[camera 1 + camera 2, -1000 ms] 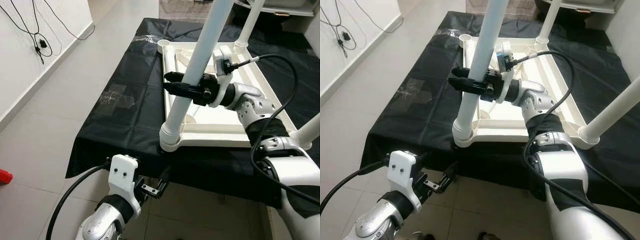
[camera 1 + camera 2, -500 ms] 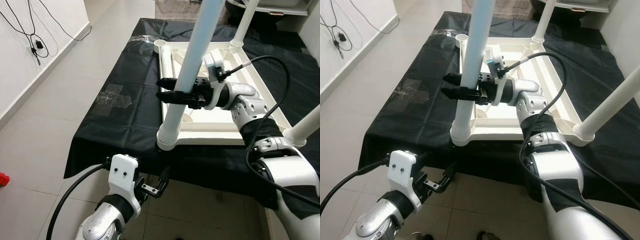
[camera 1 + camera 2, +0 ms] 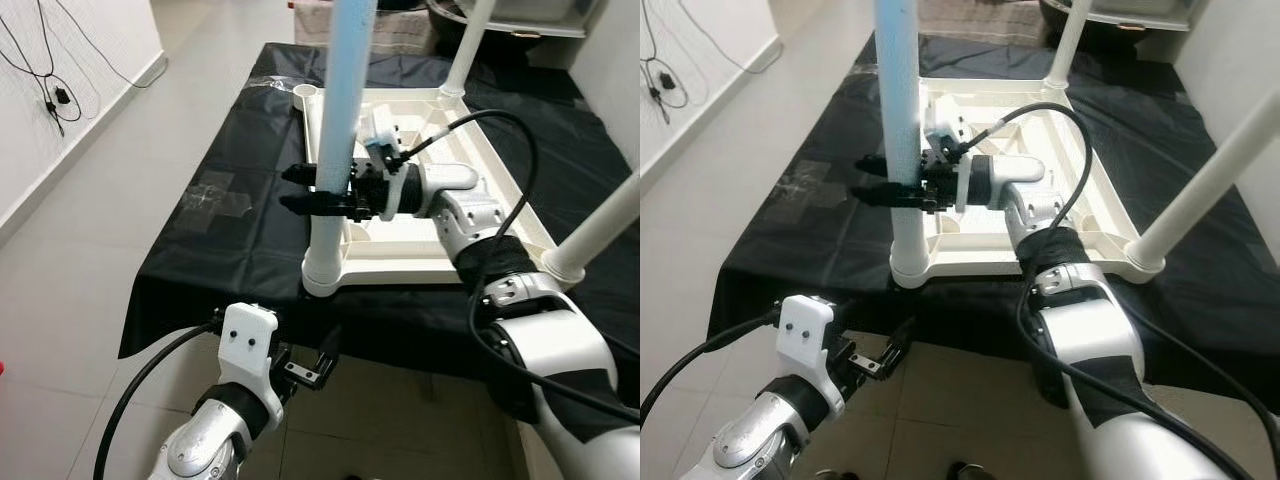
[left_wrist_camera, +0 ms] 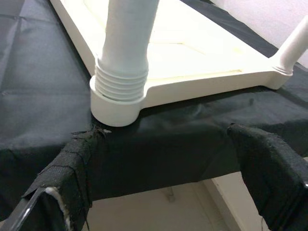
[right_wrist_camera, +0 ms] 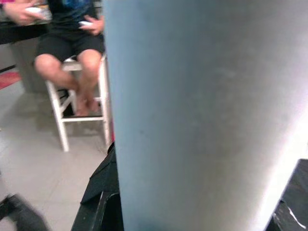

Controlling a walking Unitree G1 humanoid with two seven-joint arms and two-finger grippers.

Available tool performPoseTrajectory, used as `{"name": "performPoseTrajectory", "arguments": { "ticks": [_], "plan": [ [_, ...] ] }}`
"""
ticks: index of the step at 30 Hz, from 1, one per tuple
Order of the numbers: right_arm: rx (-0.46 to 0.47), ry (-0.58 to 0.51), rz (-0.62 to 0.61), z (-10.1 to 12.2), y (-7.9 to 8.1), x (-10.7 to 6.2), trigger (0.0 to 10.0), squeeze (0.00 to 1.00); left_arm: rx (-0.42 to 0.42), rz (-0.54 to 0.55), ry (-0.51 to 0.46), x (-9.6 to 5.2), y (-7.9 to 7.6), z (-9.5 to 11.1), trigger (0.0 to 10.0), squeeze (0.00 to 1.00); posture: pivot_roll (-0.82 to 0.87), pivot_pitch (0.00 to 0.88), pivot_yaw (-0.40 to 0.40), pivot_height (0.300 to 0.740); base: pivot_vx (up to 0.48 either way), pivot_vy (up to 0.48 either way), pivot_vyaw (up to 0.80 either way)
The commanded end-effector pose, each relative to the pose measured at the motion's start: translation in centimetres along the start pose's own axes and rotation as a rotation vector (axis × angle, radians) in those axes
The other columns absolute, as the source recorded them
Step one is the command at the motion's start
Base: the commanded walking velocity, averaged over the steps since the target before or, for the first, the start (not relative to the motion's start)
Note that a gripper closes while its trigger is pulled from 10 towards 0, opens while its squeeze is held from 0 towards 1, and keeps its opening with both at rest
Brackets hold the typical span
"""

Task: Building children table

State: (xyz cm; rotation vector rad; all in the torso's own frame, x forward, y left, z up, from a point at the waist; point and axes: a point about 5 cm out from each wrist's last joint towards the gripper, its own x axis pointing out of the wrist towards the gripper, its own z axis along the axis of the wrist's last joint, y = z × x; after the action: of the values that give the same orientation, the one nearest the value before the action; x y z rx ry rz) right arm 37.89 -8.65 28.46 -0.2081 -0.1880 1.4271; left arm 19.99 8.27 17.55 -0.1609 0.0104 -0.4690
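Your surface (image 3: 230, 230), draped in black cloth, is carrying the white tabletop (image 3: 480, 215), which is lying upside down on it. Three legs are standing up from the tabletop: the near-corner leg (image 3: 335, 150), one at the far corner (image 3: 468, 45) and one at the near right corner (image 3: 600, 225). A fourth socket (image 3: 304, 92), at the far left corner, is standing without a leg.

Your right arm is reaching across the tabletop to the near-corner leg, and the right gripper (image 3: 300, 189) is clasping that leg with its fingers closed around it, partway up. Your left arm is at the surface's near edge, the left gripper (image 3: 320, 362) with its fingers spread wide and gripping nothing.

A person (image 5: 72, 53) is sitting on a stool beyond the leg.
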Motion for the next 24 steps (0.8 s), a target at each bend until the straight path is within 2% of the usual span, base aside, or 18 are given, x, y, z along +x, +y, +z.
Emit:
{"name": "performPoseTrajectory", "arguments": {
  "ticks": [1,9,12,13,16,17,19,20,21,23,24],
  "plan": [
    [0.113,0.097,-0.083,-3.8,0.5,-0.2,10.0,0.00,-0.010,0.006,0.017,0.0,0.0,-0.4,10.0,0.00,0.11,0.273,-0.060,0.740,0.000,0.000,0.00],
    [0.136,0.065,-0.203,-4.2,0.4,-0.7,10.0,0.00,-0.003,0.017,0.003,0.3,0.5,-0.1,10.0,0.00,0.11,0.268,-0.057,0.740,0.000,0.000,0.00],
    [0.103,0.062,-0.337,-4.6,0.4,-1.2,10.0,0.00,0.023,0.032,-0.008,0.5,1.3,0.2,10.0,0.00,0.11,0.239,-0.053,0.740,0.000,0.000,0.00],
    [0.103,0.062,-0.337,-4.6,0.4,-1.2,10.0,0.00,0.023,0.032,-0.008,0.5,1.3,0.2,10.0,0.00,0.11,0.239,-0.053,0.740,0.000,0.000,0.00],
    [0.115,0.050,-0.443,-4.7,0.6,-1.4,10.0,0.00,0.037,0.046,-0.017,0.7,1.9,0.4,10.0,0.00,0.11,0.232,-0.051,0.740,0.000,0.000,0.00],
    [0.119,0.073,-0.568,-4.7,0.5,-1.3,10.0,0.00,0.044,0.048,-0.023,0.9,2.1,0.5,10.0,0.00,0.10,0.225,-0.047,0.740,0.000,0.000,0.00],
    [0.119,0.080,-0.602,-4.7,0.4,-1.2,10.0,0.00,0.046,0.048,-0.024,0.9,2.2,0.5,10.0,0.00,0.10,0.225,-0.047,0.740,0.000,0.000,0.00],
    [0.104,0.108,-0.682,-4.8,0.3,-1.3,10.0,0.00,0.050,0.049,-0.028,1.0,2.2,0.6,10.0,0.00,0.10,0.217,-0.049,0.740,0.000,0.000,0.00],
    [0.104,0.108,-0.682,-4.8,0.3,-1.3,10.0,0.00,0.050,0.049,-0.028,1.0,2.2,0.6,10.0,0.00,0.10,0.217,-0.049,0.740,0.000,0.000,0.00],
    [0.083,0.137,-0.766,-4.9,0.3,-1.3,10.0,0.00,0.054,0.049,-0.032,1.1,2.3,0.6,10.0,0.00,0.10,0.217,-0.049,0.740,0.000,0.000,0.00],
    [0.099,0.158,-0.846,-5.1,0.2,-1.2,10.0,0.00,0.054,0.050,-0.034,1.1,2.3,0.6,10.0,0.00,0.10,0.213,-0.048,0.740,0.000,0.000,0.00]
  ]
}}
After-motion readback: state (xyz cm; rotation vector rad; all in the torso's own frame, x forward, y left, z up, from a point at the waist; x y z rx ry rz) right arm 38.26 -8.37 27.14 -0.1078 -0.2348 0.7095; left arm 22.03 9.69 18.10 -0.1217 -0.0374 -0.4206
